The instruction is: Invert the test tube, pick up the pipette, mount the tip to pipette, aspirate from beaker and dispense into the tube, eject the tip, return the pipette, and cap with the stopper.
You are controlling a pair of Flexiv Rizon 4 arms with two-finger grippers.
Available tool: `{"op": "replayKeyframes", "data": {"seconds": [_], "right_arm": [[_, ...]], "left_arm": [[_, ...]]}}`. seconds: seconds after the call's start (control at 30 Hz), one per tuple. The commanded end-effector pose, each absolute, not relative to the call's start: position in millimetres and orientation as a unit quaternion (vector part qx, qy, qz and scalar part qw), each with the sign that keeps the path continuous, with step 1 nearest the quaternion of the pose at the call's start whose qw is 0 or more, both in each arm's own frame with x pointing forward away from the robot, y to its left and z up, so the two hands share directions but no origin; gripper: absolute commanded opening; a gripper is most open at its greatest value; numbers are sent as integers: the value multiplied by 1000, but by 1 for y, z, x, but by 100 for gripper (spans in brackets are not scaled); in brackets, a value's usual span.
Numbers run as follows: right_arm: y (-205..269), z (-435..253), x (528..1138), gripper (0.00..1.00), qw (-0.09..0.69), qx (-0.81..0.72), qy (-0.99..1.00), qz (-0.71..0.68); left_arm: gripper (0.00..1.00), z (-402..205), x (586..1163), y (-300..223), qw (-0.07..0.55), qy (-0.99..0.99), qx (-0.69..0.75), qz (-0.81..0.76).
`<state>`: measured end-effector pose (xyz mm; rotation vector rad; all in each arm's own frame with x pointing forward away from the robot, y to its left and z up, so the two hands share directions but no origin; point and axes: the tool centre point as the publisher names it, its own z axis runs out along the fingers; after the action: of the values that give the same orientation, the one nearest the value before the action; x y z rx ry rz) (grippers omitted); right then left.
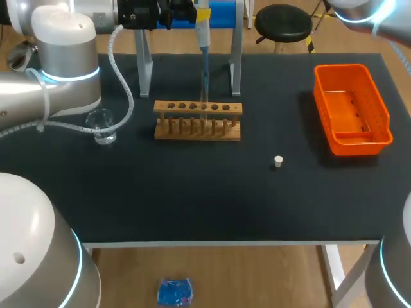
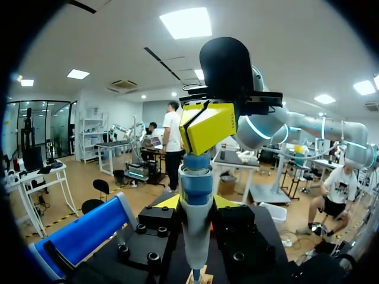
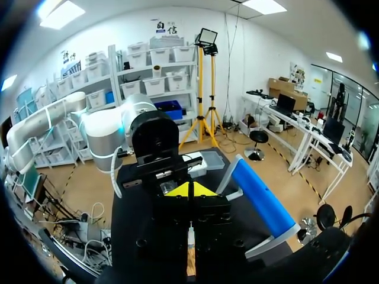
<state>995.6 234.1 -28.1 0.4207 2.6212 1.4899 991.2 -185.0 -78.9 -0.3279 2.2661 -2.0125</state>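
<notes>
Left wrist view: light, stiff, probably slippery pipette [image 2: 196, 177] is clamped at its barrel by left end effector [image 2: 196, 204]; right end effector [image 3: 189, 190] is closed.

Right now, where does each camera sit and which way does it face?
Head view: above, behind; faces down on the table; left arm, right arm at its sides.
Left wrist view: on that wrist; faces along the left hand gripping the pipette.
Right wrist view: on that wrist; faces along the right hand toward the left arm.
Shared: head and left wrist show the pipette.
</notes>
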Motion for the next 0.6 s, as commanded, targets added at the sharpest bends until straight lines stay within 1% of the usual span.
{"op": "replayKeyframes", "data": {"seconds": [0.03, 0.27, 0.3, 0.37, 0.4, 0.43, 0.5, 0.53, 0.57, 0.6], "right_arm": [[234, -33, 995, 0, 49, 139, 861, 487], [232, -21, 994, 0, 54, 135, 855, 497], [231, -18, 992, 4, 56, 131, 854, 500], [229, -11, 991, 17, 59, 130, 851, 505], [228, -8, 989, 28, 61, 128, 851, 506], [226, -5, 988, 44, 64, 126, 849, 509], [223, 2, 984, 51, 68, 123, 847, 513], [220, 5, 982, 68, 71, 123, 845, 515], [217, 7, 981, 88, 73, 123, 844, 517], [214, 10, 978, 100, 76, 122, 843, 519]], "left_arm": [[0, -73, 992, -186, 47, 742, -108, -660], [0, -73, 992, -186, 47, 742, -108, -660], [0, -73, 992, -186, 47, 742, -108, -660], [0, -73, 992, -186, 47, 742, -108, -660], [0, -73, 992, -186, 47, 742, -108, -660], [0, -73, 992, -186, 47, 742, -108, -660], [0, -73, 992, -186, 47, 742, -108, -660], [0, -73, 992, -186, 47, 742, -108, -660], [0, -73, 992, -186, 47, 742, -108, -660], [0, -73, 992, -186, 47, 742, -108, -660]]}}
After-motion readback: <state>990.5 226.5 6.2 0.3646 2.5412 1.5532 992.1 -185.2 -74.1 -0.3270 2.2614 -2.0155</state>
